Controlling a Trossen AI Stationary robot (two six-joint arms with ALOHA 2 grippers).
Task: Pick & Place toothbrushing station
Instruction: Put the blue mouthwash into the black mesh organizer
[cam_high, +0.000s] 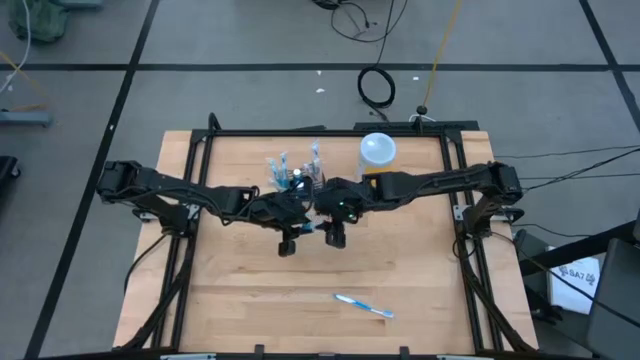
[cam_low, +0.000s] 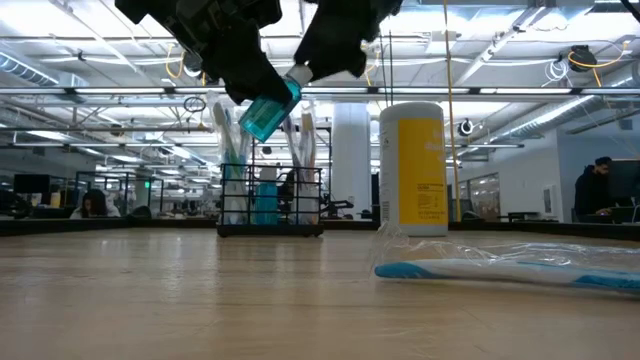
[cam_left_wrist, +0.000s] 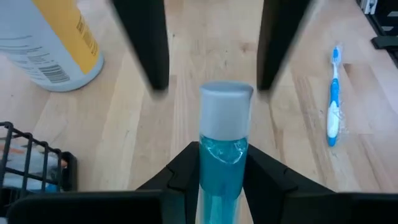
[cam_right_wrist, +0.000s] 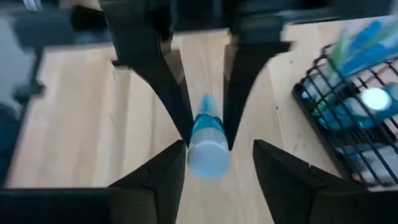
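Jaws of the left gripper shut tight on a small bottle of blue liquid, pinching it high on its body. Held up in the air over the middle of the table, tipped on a slant, with the pale cap pointing toward the other arm. Gripped up near the cap, with the bottom end sticking out free.

Jaws of the right gripper wide apart, one finger on each side of the cap, not touching it. Looks like a hand-off between the two arms. No telling which way.

Just behind the two grippers, near the back of the table: the little black rack, standing upright on the wood. Not held by anything. Already holding a few toothbrushes on end, heads up, kept from falling over by the wire sides. Probably the home for the blue bottle too, hence the lift so close to it.

Just beside the rack, a tall white tub with a yellow label, upright, apart from both arms.

Near the front edge, well apart from everything else, one blue and white toothbrush lying flat in a clear wrapper. Not yet in the rack.

Worth watching: a slanted bottle, pinched by only one gripper, high over hard wood. Easy to drop with a loose squeeze.
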